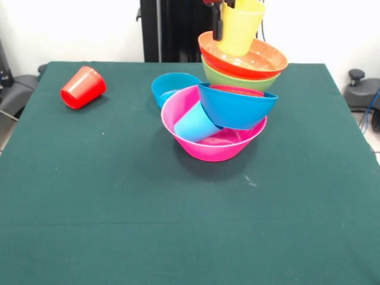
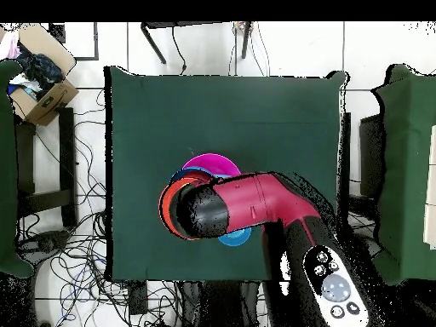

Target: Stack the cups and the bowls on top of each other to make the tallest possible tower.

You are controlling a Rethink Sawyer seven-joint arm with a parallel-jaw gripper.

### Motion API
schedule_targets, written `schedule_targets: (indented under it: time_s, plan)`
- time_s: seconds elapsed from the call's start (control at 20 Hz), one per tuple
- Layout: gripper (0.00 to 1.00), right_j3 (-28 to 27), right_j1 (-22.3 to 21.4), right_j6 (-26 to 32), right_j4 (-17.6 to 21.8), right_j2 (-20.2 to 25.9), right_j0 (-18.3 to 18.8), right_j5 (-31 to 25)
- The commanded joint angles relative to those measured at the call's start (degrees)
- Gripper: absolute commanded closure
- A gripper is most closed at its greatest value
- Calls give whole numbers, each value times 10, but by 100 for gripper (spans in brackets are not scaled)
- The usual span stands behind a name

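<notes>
The tower stands mid-table on the large pink bowl. A light blue cup lies on its side inside that bowl. A large blue bowl rests tilted on it, with a small red bowl's rim just behind. Above these sit the green bowl and the large orange bowl. My gripper comes down from the top and is shut on the yellow cup, whose base sits in the orange bowl. In the overhead view my arm hides most of the tower; only pink, orange and blue rims show.
A red cup lies on its side at the far left of the green table. A small blue bowl stands just behind and left of the pink bowl; it also shows in the overhead view.
</notes>
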State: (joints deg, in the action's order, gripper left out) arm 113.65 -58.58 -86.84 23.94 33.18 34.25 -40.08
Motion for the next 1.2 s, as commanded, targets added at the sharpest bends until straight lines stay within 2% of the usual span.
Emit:
schedule_targets:
  time_s: [0.05,0.4,0.8,1.2]
  plan:
    - [100,63,-18,1,2,24,-3,37]
    - [100,57,-4,-22,22,8,-18,54]
    - [100,51,37,-54,67,-33,-40,112]
    - [100,45,61,-68,79,-69,-70,139]
